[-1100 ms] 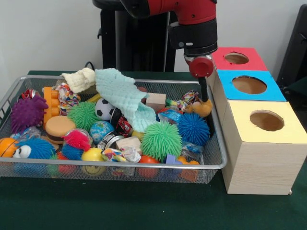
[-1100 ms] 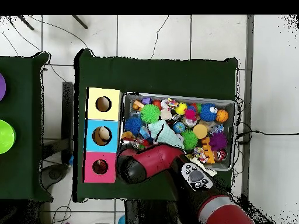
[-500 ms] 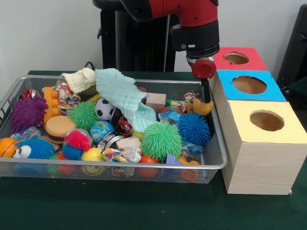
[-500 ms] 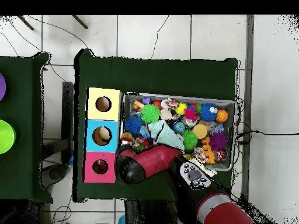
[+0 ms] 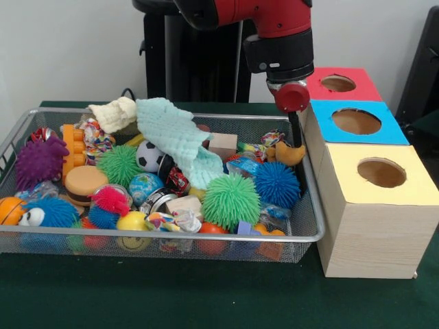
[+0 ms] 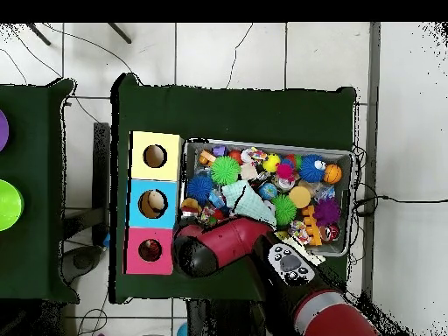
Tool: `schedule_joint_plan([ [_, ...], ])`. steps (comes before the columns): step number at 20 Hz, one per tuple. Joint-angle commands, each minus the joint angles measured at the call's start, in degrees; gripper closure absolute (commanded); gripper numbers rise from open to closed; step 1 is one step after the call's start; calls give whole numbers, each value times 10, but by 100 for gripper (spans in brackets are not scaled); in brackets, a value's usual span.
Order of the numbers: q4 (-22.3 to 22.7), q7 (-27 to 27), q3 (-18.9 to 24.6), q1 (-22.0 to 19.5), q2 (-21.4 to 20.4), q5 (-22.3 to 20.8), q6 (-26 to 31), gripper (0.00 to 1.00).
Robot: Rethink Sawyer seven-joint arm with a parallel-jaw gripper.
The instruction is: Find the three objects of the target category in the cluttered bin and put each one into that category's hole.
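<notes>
Overhead, the red-and-black gripper (image 5: pixel 295 133) hangs at the silver wire-mesh bin's (image 5: pixel 206 238) eight o'clock corner; its grip cannot be told.

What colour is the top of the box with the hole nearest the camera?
Yellow top, clearest in the front view.

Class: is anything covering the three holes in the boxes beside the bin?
No. The red, blue and yellow holes are all uncovered. The arm hangs beside the red box, not over a hole.
</notes>
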Motion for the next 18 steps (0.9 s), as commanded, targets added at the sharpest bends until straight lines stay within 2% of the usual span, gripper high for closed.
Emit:
schedule_joint_plan([
  [1,-49,93,16,-4,-2,-35,-63,0],
  [8,-59,86,18,-6,-5,-41,-58,0],
  [14,-76,77,-4,8,-4,-48,-52,0],
  [18,-84,61,-6,3,-4,-60,-36,0],
])
